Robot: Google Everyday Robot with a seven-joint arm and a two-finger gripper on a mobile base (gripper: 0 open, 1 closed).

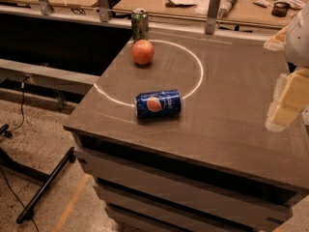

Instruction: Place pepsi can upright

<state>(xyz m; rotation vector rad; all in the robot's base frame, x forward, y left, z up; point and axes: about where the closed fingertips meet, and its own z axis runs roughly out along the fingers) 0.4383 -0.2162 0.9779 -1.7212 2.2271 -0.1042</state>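
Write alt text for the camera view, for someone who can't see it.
A pepsi can lies on its side on a dark table. Behind it sit an apple and an upright green can; the end effector hangs at the right edge, away from the pepsi can.

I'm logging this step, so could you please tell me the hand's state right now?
Hand: at the right edge, apart from the pepsi can lying on the table; it is open.

Pale cream, blocky tool (286,100) at right edge of view; white rounded arm housing (300,33) above it.
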